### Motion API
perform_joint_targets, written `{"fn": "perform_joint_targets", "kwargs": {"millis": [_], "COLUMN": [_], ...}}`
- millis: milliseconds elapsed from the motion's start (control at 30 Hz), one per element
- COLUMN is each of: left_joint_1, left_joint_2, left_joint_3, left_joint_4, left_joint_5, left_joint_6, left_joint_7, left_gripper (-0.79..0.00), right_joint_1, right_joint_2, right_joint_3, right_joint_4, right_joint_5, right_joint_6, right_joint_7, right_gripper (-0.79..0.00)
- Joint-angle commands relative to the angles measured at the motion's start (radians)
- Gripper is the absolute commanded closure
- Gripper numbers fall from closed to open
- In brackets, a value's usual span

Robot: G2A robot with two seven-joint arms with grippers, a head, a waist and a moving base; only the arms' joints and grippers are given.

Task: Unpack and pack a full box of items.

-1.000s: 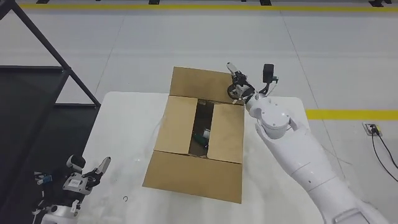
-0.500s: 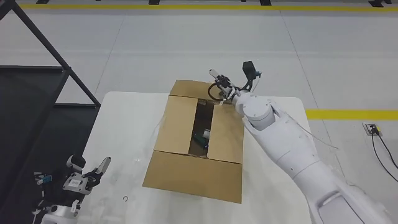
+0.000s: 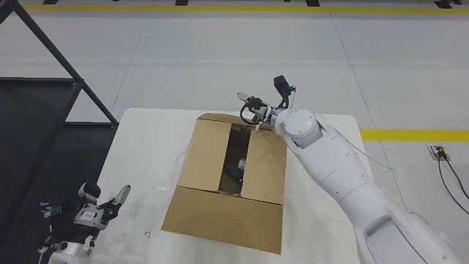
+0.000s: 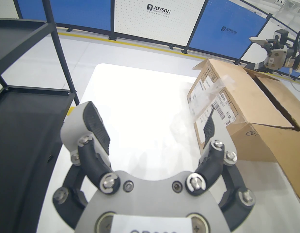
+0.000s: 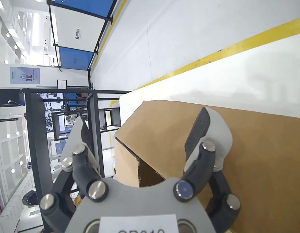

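Note:
A brown cardboard box sits in the middle of the white table. Its two side flaps lie nearly closed, leaving a dark slot where a teal item shows inside. The far flap stands up as a thin strip. My right gripper is open at the box's far edge, its fingers just beyond that edge. My left gripper hangs open and empty at the table's near left corner, well apart from the box.
A black shelf rack stands off the table's left side. A small dark ring lies on the table near the front. Clear tape and labels cover the box's left wall. Bare table lies left of the box.
My right gripper has moved left along the box's far edge. The far flap, lying outward before, now stands up, and the box has slid slightly toward the front. The left arm is still.

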Motion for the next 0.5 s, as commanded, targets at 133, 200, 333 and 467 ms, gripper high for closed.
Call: {"fn": "perform_joint_targets", "kwargs": {"millis": [133, 200, 333, 467], "left_joint_1": [0.0, 0.0, 0.0, 0.0], "left_joint_2": [0.0, 0.0, 0.0, 0.0], "left_joint_3": [0.0, 0.0, 0.0, 0.0], "left_joint_4": [0.0, 0.0, 0.0, 0.0], "left_joint_5": [0.0, 0.0, 0.0, 0.0], "left_joint_6": [0.0, 0.0, 0.0, 0.0], "left_joint_7": [0.0, 0.0, 0.0, 0.0], "left_gripper": [-0.785, -0.785, -0.785, -0.785], "right_joint_1": [-0.004, -0.008, -0.016, -0.035], "right_joint_2": [0.002, 0.006, 0.017, 0.031], "right_joint_3": [0.015, 0.022, 0.044, 0.077], "right_joint_4": [0.014, 0.011, 0.002, -0.022], "right_joint_5": [-0.018, -0.022, -0.028, -0.022], "right_joint_6": [-0.079, -0.113, -0.172, -0.215], "right_joint_7": [0.099, 0.134, 0.201, 0.198], "right_gripper": [-0.785, -0.785, -0.785, -0.785]}}
